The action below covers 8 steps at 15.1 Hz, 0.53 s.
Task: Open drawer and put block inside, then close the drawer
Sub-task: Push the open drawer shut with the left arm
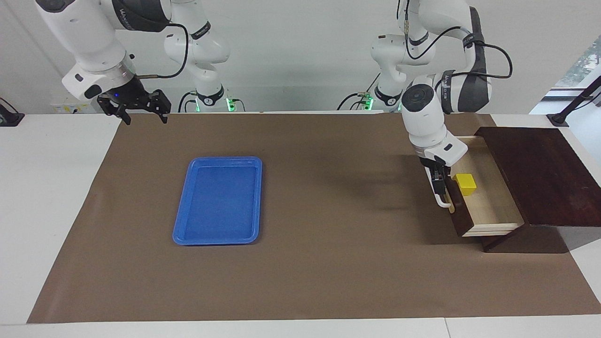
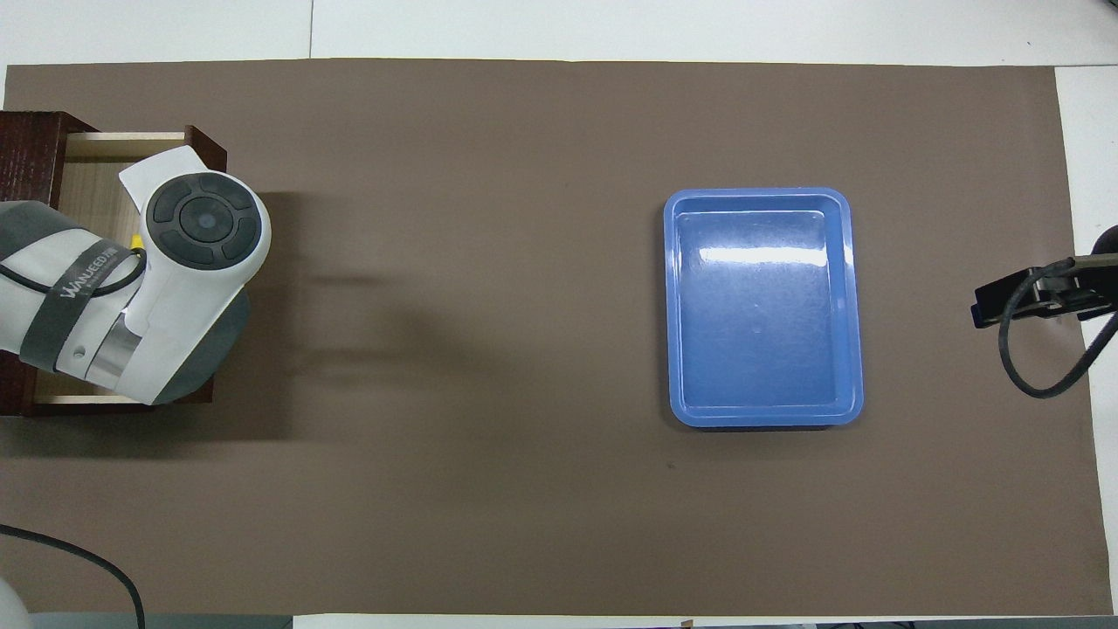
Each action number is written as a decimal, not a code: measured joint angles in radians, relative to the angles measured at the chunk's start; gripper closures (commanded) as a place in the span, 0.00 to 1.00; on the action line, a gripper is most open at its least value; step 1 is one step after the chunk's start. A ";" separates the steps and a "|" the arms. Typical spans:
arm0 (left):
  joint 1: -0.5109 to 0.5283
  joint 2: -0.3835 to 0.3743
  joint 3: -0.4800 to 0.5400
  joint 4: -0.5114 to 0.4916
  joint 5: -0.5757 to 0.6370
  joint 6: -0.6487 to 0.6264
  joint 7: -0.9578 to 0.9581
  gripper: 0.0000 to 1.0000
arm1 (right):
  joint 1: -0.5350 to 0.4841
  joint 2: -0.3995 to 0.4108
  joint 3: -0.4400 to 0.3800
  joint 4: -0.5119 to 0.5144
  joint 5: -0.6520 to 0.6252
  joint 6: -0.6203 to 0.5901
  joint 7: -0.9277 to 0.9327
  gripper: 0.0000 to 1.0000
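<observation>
Blue, the flat plastic tray [image 1: 218, 201] lies well apart from the dark reddish-brown wooden drawer [image 1: 486, 199], and the right gripper [image 1: 141, 112] waits spread near it. That drawer stands open with the small yellow cube [image 1: 465, 184] inside. At the drawer's white bar handle [image 1: 440, 199], the left gripper [image 1: 438, 184] hangs spread; I'd push squarely on the front.

1 drawer [image 1: 488, 199], 1 block [image 1: 466, 184], 1 tray [image 1: 219, 201]

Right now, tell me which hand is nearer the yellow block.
Left. The left hand is at the drawer's handle, beside the block; the right hand waits at the right arm's end.
</observation>
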 measured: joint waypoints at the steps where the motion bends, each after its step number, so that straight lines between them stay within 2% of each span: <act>1: 0.006 -0.001 0.000 -0.001 0.000 0.001 0.001 0.00 | 0.000 0.000 0.000 0.000 0.000 0.000 0.000 0.00; 8: 0.099 -0.004 0.002 -0.006 -0.001 0.017 0.122 0.00 | 0.000 0.000 0.000 0.000 0.000 0.000 0.000 0.00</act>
